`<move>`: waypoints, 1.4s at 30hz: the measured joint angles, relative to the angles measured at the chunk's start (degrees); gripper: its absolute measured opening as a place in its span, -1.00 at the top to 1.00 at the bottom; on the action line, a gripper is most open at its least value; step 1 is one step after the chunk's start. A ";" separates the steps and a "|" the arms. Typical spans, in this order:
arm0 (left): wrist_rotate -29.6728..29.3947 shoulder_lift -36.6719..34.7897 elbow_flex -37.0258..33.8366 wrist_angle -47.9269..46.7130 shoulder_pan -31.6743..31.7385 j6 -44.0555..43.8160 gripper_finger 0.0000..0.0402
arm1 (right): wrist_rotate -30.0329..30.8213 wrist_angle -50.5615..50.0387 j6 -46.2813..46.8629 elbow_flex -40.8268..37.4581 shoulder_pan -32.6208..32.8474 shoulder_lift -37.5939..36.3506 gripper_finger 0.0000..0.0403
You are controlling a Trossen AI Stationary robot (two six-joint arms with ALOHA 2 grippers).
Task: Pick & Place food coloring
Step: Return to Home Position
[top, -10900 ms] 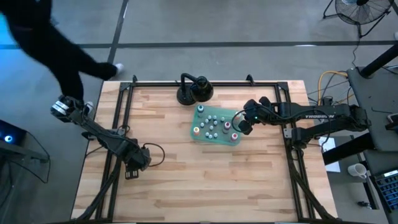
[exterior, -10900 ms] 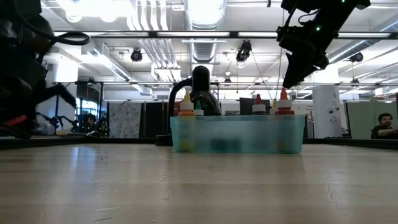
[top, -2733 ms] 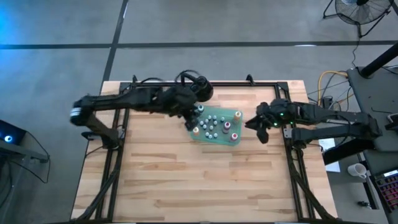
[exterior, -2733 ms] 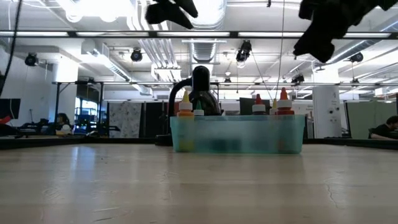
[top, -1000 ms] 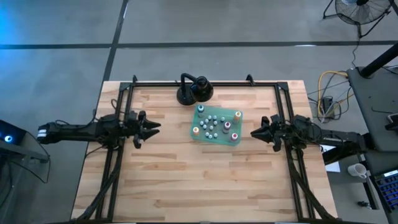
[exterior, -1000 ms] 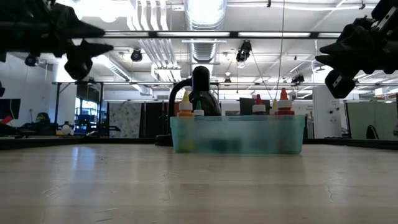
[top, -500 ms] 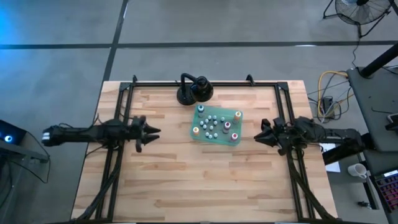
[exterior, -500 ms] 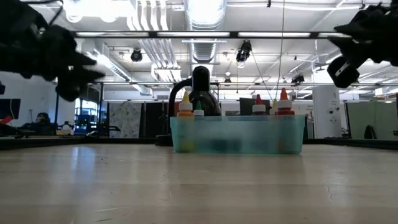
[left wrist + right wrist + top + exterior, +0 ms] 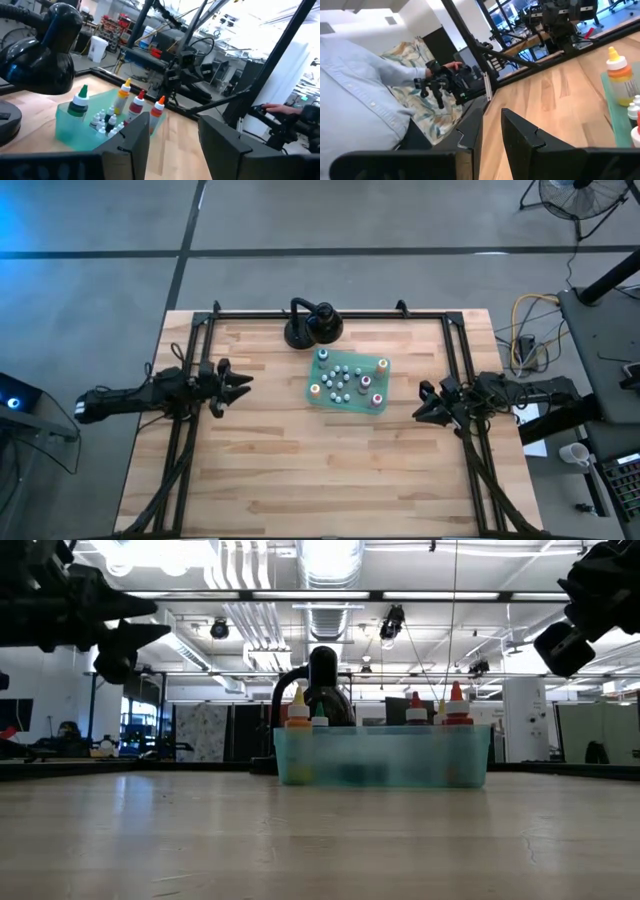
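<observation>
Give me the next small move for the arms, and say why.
Probably draw both arms back to their rest pose. The left hand and right hand are open and empty at the table's sides, apart from the bin. The food coloring bottles stand inside it, and I see no bottle outside it.

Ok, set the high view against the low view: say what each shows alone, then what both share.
High only: the small caps of the food coloring bottles spread across the bin, and the whole table. Low only: the bin's cloudy wall side-on, tall bottle tips above its rim, the room behind. Both: bin, black stand, left gripper and right gripper, both away from the bin.
</observation>
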 joint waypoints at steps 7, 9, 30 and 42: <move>0.03 -0.02 -0.02 -1.44 0.03 -0.04 0.30 | -0.02 0.05 -0.01 0.00 -0.01 0.00 0.69; 0.03 -0.02 -0.04 -1.50 0.03 -0.04 0.30 | -0.02 0.02 0.00 0.00 -0.02 0.00 0.68; -0.20 -0.02 -0.11 -4.09 6.96 -0.06 0.30 | -0.15 0.02 0.02 0.00 0.00 0.00 0.68; -0.17 -0.02 -0.11 -4.10 6.20 -0.06 0.30 | -0.18 0.02 0.00 0.00 1.43 0.00 0.69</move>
